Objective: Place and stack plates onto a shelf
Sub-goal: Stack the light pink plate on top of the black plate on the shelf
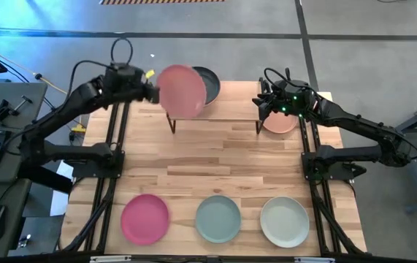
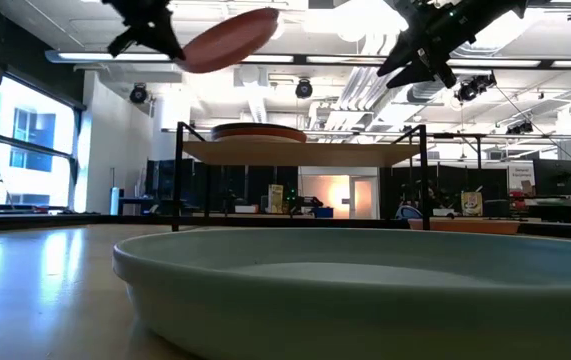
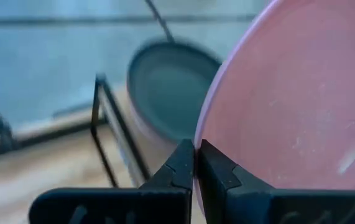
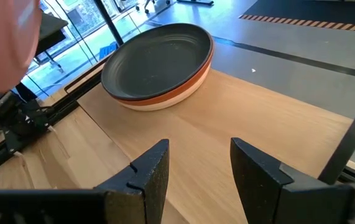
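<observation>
My left gripper (image 1: 150, 91) is shut on a pink plate (image 1: 182, 90), held in the air over the left part of the shelf (image 1: 230, 109); the low view shows the pink plate (image 2: 227, 40) high above the shelf board (image 2: 300, 152). A stack with a charcoal plate (image 4: 158, 56) on top, terracotta and off-white beneath, rests on the board's far left part. My right gripper (image 4: 193, 168) is open and hovers over the shelf's right end (image 1: 263, 102). A peach plate (image 1: 281, 123) lies on the table beside the shelf's right legs. My left gripper pinches the pink plate's rim (image 3: 197, 134) between its two fingers, on the plate's left edge. The fingers (image 3: 177, 168) come from the table's left. The plate is lifted clear and tilted, above the shelf and the stack.
Along the table's near edge lie a magenta plate (image 1: 144, 218), a pale teal plate (image 1: 217, 218) and an off-white plate (image 1: 284, 221). The teal plate (image 2: 365, 290) fills the low view's foreground. The right half of the board (image 4: 245, 118) is bare wood.
</observation>
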Robot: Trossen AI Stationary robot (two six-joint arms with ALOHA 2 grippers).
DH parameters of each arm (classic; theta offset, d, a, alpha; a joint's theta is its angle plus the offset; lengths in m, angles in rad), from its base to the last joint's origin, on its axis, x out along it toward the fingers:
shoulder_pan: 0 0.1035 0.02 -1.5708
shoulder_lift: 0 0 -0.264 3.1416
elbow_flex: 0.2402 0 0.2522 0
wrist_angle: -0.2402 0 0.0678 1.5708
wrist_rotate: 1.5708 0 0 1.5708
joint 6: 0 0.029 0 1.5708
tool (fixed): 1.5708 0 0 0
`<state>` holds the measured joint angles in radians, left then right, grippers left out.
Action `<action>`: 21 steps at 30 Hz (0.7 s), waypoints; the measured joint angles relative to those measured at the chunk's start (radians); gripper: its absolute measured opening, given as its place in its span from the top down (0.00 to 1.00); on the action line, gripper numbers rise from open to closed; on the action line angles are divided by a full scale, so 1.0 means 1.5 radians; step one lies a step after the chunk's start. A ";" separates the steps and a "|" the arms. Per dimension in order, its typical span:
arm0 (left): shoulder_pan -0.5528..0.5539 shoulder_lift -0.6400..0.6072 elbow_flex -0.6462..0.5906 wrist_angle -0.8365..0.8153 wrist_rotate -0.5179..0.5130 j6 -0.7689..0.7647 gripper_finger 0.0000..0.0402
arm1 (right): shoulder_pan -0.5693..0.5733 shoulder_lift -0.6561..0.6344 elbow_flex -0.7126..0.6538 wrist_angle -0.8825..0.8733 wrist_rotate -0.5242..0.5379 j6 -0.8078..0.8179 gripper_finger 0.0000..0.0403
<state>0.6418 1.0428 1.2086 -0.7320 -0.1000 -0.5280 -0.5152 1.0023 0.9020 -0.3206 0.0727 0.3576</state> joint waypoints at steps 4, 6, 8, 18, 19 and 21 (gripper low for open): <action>0.033 0.044 0.024 0.085 -0.007 0.031 1.00 | 0.000 0.000 0.000 0.000 0.001 0.000 0.62; 0.047 0.071 0.037 0.109 -0.007 0.045 1.00 | 0.000 0.000 0.000 0.000 0.001 0.000 0.62; 0.061 0.100 0.056 0.111 -0.007 0.057 1.00 | 0.000 0.000 0.000 0.000 0.001 0.000 0.62; 0.118 0.244 0.162 0.061 0.037 0.080 1.00 | 0.000 0.000 0.000 0.000 0.001 0.000 0.62; 0.123 0.256 0.172 0.046 0.041 0.080 1.00 | 0.000 0.000 0.000 0.000 0.001 0.000 0.62; 0.129 0.281 0.191 0.022 0.046 0.081 1.00 | 0.000 0.000 0.000 0.000 0.001 0.000 0.62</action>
<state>0.8355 1.4646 1.4954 -0.6998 -0.0312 -0.4068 -0.5156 1.0023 0.9020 -0.3206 0.0734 0.3571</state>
